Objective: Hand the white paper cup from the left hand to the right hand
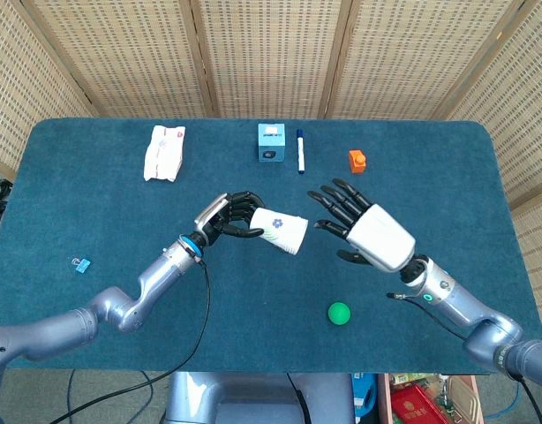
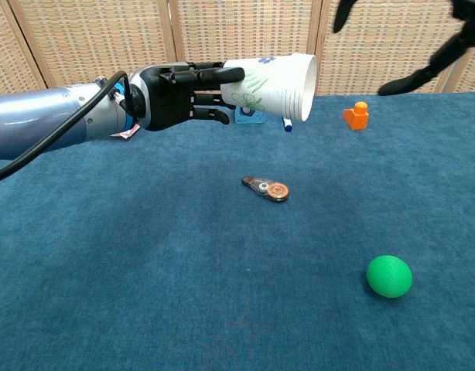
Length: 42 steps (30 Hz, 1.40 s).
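Observation:
My left hand (image 1: 227, 216) (image 2: 175, 97) grips the white paper cup (image 1: 283, 230) (image 2: 276, 85) by its base, well above the table. The cup lies sideways, its open mouth facing my right hand, and has a blue flower print. My right hand (image 1: 357, 225) hangs just right of the cup's mouth with fingers spread and nothing in it. A small gap separates its fingertips from the cup. In the chest view only dark fingers (image 2: 423, 73) of the right hand show at the top right.
On the blue table (image 1: 94, 212) lie a green ball (image 1: 339, 313) (image 2: 389, 276), a small tape roller (image 2: 266, 188), a blue box (image 1: 270, 142), a marker (image 1: 300, 151), an orange block (image 1: 357, 160) (image 2: 357, 115), a white packet (image 1: 164, 151) and a small clip (image 1: 79, 263).

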Each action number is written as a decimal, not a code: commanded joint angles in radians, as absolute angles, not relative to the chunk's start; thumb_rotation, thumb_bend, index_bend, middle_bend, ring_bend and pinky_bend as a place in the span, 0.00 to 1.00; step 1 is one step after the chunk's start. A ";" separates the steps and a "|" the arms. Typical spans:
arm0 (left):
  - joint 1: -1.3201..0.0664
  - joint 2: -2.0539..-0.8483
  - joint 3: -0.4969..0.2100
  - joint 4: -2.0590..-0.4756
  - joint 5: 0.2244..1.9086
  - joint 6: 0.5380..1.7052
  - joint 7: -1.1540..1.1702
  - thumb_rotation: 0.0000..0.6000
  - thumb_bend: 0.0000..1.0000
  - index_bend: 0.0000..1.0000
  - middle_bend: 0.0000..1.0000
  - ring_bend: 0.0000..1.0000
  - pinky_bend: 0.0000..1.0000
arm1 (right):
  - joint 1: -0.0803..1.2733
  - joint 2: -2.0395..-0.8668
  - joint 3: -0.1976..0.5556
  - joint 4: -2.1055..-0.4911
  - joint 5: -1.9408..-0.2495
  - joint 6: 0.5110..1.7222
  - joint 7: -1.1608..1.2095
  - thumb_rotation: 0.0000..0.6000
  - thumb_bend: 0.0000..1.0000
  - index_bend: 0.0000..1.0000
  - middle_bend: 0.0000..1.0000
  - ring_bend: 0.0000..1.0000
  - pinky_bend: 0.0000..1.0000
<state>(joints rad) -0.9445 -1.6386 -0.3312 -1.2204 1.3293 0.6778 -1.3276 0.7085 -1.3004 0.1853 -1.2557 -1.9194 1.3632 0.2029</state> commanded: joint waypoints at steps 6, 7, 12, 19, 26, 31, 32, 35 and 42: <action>-0.949 -1.653 -0.332 -1.205 1.329 0.673 -1.323 1.00 0.10 0.52 0.52 0.52 0.54 | 0.795 -1.343 0.186 -1.269 -1.912 1.299 0.155 1.00 0.14 0.39 0.11 0.00 0.07; -0.949 -1.653 -0.332 -1.205 1.328 0.671 -1.323 1.00 0.10 0.52 0.52 0.52 0.54 | 0.802 -1.348 0.186 -1.266 -1.910 1.294 0.150 1.00 0.15 0.39 0.11 0.00 0.08; -0.949 -1.656 -0.332 -1.205 1.329 0.667 -1.323 1.00 0.10 0.52 0.52 0.52 0.54 | 0.830 -1.366 0.189 -1.255 -1.897 1.281 0.134 1.00 0.15 0.40 0.12 0.00 0.09; -0.952 -1.664 -0.331 -1.197 1.327 0.658 -1.318 1.00 0.10 0.52 0.52 0.52 0.54 | 0.860 -1.389 0.185 -1.226 -1.877 1.278 0.115 1.00 0.21 0.42 0.14 0.00 0.09; -0.951 -1.670 -0.330 -1.192 1.329 0.655 -1.315 1.00 0.10 0.52 0.52 0.52 0.54 | 0.865 -1.393 0.172 -1.212 -1.866 1.303 0.117 1.00 0.29 0.45 0.15 0.00 0.10; -0.949 -1.671 -0.330 -1.196 1.332 0.658 -1.316 1.00 0.10 0.52 0.52 0.52 0.54 | 0.873 -1.392 0.155 -1.208 -1.866 1.303 0.108 1.00 0.37 0.46 0.15 0.00 0.11; -0.949 -1.671 -0.330 -1.196 1.332 0.658 -1.316 1.00 0.10 0.52 0.52 0.52 0.54 | 0.874 -1.392 0.152 -1.208 -1.866 1.303 0.106 1.00 0.38 0.46 0.15 0.00 0.10; -0.948 -1.673 -0.331 -1.194 1.330 0.657 -1.316 1.00 0.10 0.52 0.52 0.52 0.54 | 0.879 -1.395 0.147 -1.211 -1.863 1.303 0.102 1.00 0.40 0.46 0.16 0.00 0.10; -0.950 -1.678 -0.331 -1.191 1.329 0.654 -1.307 1.00 0.10 0.52 0.52 0.52 0.54 | 0.893 -1.402 0.147 -1.213 -1.847 1.302 0.097 1.00 0.47 0.50 0.17 0.00 0.11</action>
<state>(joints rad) -0.9501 -1.6784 -0.3308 -1.1914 1.3292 0.6540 -1.3070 0.8916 -1.4019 0.1466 -1.2123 -1.8488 1.3031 0.0972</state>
